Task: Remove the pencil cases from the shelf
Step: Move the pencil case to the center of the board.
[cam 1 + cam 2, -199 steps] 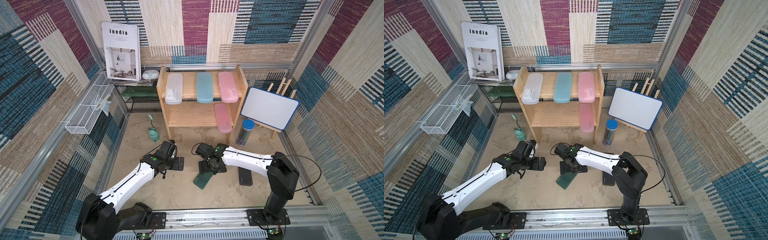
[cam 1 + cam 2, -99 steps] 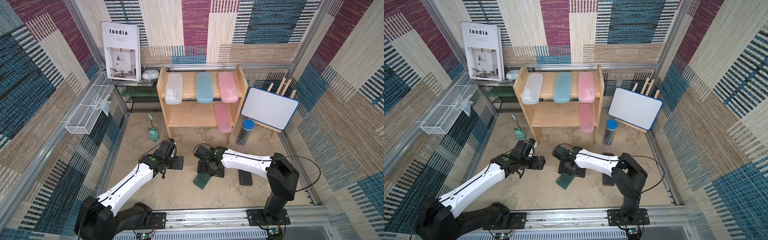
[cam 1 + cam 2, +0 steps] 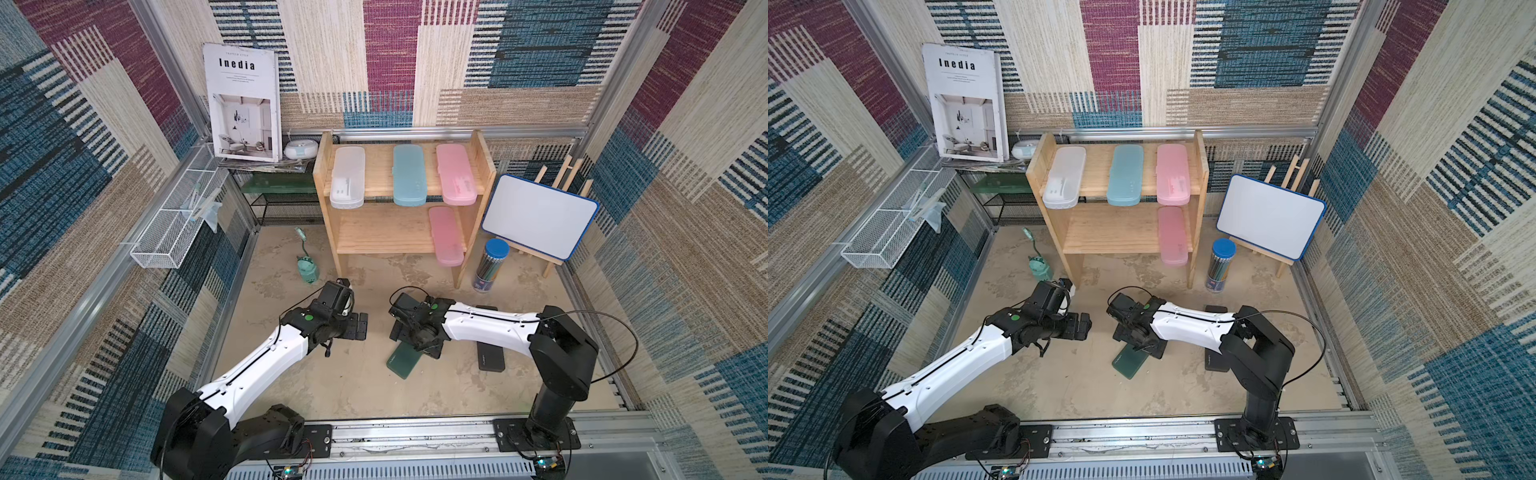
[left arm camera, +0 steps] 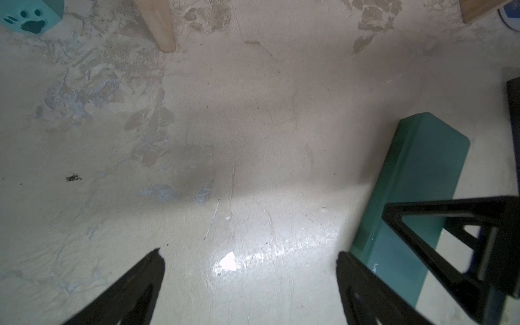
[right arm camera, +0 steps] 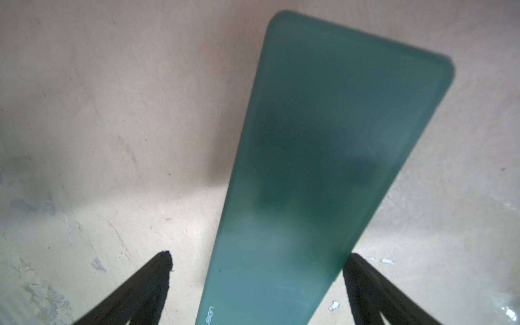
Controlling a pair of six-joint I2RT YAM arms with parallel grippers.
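Hidden: dark green case (image 3: 400, 365) half under right gripper (image 5: 259, 256), black case (image 3: 491, 358) partly under that arm; both on table (image 3: 357, 395) before shelf (image 3: 484, 166). Right jaws spread, straddling green case, not pinching. Left gripper (image 4: 250, 251) spread over table. Upper tier: white case (image 3: 348, 178), blue case (image 3: 409, 174), pink case (image 3: 455, 174); lower tier: second pink case (image 3: 445, 237).

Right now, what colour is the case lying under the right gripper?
Dark green. The case shows best in the right wrist view.
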